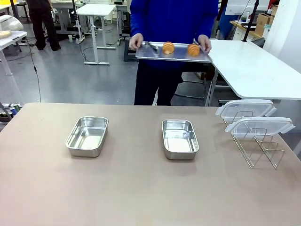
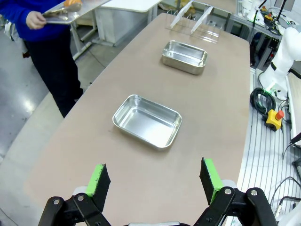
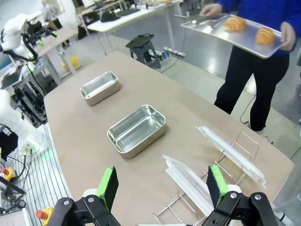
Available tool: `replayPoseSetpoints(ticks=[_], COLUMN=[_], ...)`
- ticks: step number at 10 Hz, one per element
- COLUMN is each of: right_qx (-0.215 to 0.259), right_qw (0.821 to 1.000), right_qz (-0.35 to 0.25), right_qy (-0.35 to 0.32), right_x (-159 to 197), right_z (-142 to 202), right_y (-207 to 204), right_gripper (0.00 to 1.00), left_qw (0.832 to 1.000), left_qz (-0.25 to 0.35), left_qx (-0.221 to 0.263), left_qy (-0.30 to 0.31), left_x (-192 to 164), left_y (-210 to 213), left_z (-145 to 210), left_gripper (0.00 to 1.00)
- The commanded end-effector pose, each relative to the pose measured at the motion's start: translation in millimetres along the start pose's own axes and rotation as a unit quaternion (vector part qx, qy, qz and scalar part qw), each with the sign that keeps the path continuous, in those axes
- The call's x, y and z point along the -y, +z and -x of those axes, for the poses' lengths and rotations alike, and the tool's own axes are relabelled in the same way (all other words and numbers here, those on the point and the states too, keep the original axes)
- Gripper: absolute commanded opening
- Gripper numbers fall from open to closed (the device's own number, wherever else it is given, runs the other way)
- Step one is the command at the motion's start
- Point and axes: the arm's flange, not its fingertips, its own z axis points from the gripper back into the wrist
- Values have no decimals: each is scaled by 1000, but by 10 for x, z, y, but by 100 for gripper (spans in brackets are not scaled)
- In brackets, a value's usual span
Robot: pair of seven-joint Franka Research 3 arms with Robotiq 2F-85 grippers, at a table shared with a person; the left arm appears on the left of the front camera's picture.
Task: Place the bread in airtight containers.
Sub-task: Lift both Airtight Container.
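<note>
Gleaming empty tins (image 1: 87,136), croissants (image 1: 168,47) on tray (image 1: 180,52)

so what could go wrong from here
1. The croissants lie loose on the flat tray that the person holds in the air beyond the table; a tilt could slide them off.
2. The clear lids lean in the wire rack by the table's right edge; the open right claw could knock them off when reaching.
3. The empty tins sit unfixed and may skid if nudged.
</note>
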Motion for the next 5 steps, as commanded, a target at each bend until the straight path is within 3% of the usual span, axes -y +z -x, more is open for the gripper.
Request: replayPoseSetpoints(ticks=[1,5], right_qx=[14,14], right_qw=[1000,1000], right_qz=[-2,-2], right_qy=[13,13], right_x=[43,43], right_z=[-38,-38], right_y=[-10,-10], right_gripper=[100,100], left_qw=[1000,1000], left_qz=[2,2], left_qx=[10,10], left_qy=[-10,-10], left_x=[-15,-15], left_y=[15,15], left_z=[-10,-10], left_gripper=[100,100])
